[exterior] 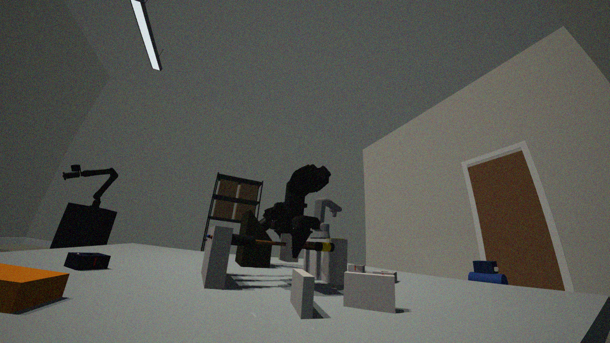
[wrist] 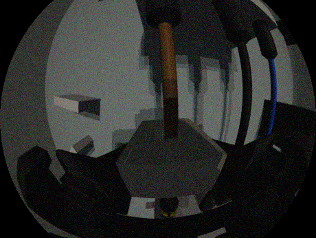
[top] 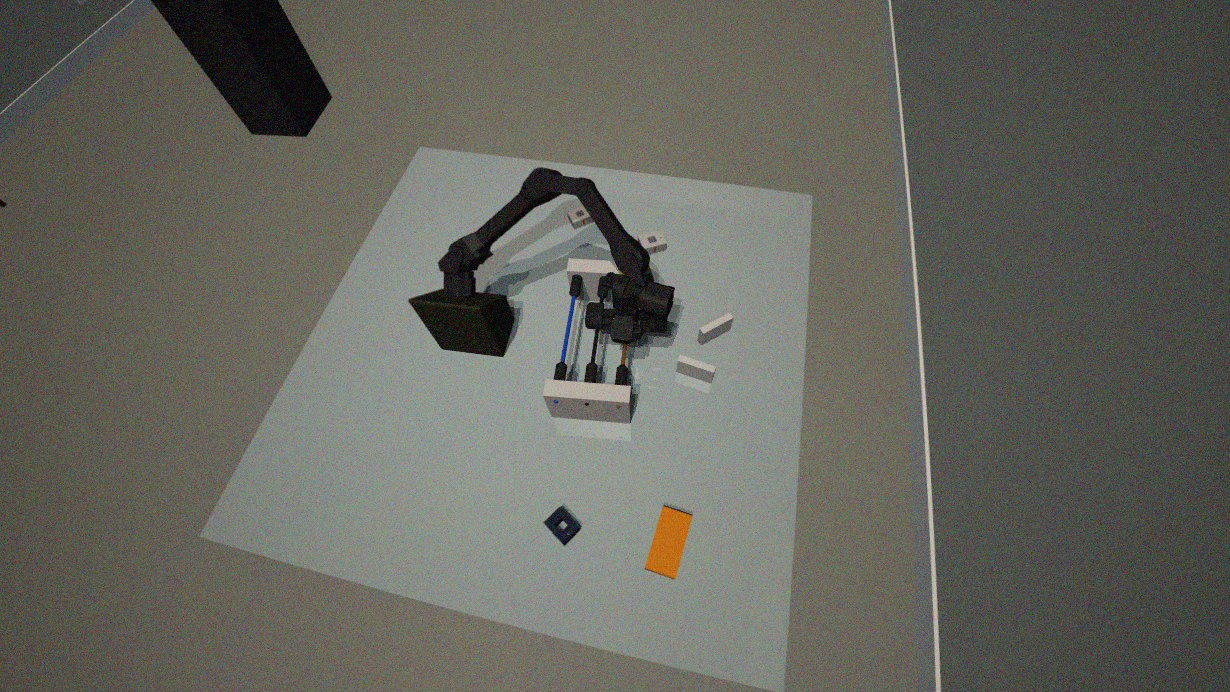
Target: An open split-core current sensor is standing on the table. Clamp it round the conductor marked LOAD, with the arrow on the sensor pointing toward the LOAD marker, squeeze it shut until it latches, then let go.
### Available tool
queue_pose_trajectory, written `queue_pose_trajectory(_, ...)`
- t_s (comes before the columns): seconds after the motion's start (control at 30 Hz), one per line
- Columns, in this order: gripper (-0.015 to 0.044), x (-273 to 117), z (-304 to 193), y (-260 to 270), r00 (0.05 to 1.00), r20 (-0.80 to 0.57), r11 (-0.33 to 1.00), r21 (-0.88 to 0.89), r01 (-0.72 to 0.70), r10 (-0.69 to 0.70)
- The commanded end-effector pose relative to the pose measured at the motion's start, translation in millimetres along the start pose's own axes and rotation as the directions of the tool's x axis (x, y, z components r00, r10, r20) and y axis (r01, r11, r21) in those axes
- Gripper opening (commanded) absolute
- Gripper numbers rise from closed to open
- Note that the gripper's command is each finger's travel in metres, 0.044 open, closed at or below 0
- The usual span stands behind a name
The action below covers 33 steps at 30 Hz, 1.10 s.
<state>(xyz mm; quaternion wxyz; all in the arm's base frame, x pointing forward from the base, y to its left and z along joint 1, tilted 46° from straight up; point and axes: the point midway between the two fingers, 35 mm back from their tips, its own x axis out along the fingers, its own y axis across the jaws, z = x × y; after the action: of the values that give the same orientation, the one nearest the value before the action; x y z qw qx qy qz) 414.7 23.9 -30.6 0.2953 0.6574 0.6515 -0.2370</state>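
My gripper (top: 625,330) (exterior: 295,251) (wrist: 166,139) is shut on the grey current sensor (wrist: 172,156), one dark finger on each side of it. The sensor sits at the brown conductor (top: 624,353) (exterior: 270,242) (wrist: 168,58), which runs into its upper edge in the wrist view. A yellow band (exterior: 327,247) (wrist: 168,214) marks the conductor's far end sleeve. No LOAD lettering is readable. The sensor's arrow, its latch and whether its jaws meet are hidden or too dark to tell. In the top view the arm covers the sensor.
A black conductor (top: 594,344) (wrist: 246,89) and a blue conductor (top: 568,331) (wrist: 273,89) run beside the brown one, between white end blocks (top: 589,407) (exterior: 217,260). Two white slabs (top: 694,370) (top: 715,328) stand to the right. An orange box (top: 669,542) and a dark holed block (top: 553,522) lie in front.
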Motion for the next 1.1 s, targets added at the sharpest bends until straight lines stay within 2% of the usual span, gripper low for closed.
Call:
queue_pose_trajectory(0.0, 0.0021, -2.0, 0.0, 0.1, 1.0, -0.002, 1.0, 0.004, 0.003, -0.003)
queue_pose_trajectory(0.03, 0.0, -3.1, 0.0, 0.1, 1.0, -0.003, 1.0, 0.006, 0.004, -0.004)
queue_pose_trajectory(0.97, 0.0, 4.6, 0.0, -1.2, 1.0, -0.003, 1.0, 0.012, 0.009, -0.009)
queue_pose_trajectory(1.07, 0.0079, 0.3, 0.5, -1.8, 1.0, -0.003, 1.0, 0.012, 0.009, -0.009)
